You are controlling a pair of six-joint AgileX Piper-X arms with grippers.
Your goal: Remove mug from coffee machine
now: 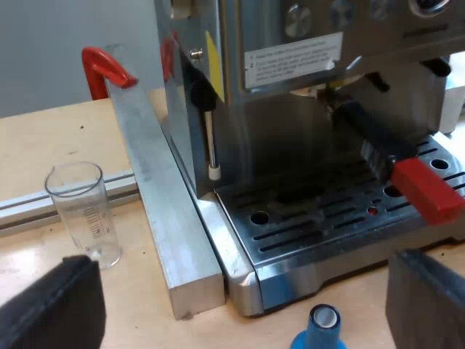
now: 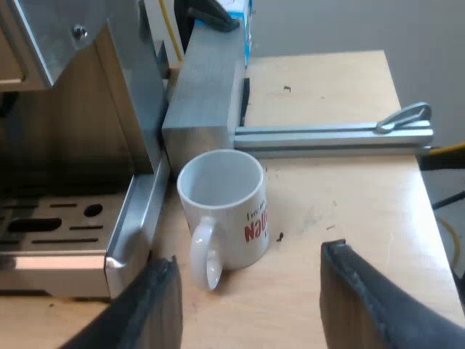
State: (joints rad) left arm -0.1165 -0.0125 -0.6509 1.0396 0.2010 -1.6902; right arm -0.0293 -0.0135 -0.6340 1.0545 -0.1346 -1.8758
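Two grippers are hanging spread wide and empty; we are holding our left gripper (image 1: 240,302) before the drip tray (image 1: 305,218) of the espresso machine (image 1: 305,109), just above a blue tamper (image 1: 320,331) at the tray's front edge; the holder's dark handle (image 1: 367,134) is jutting out over the tray, red end toward us; a measuring glass (image 1: 83,214) is standing upright beside an aluminium bar (image 1: 167,211); we are poising our right gripper (image 2: 251,291) near the white mug (image 2: 232,196), which is standing upright on the wooden table (image 2: 341,196), off the machine, just beside the tray's corner and an aluminium block (image 2: 207,94), untouched.
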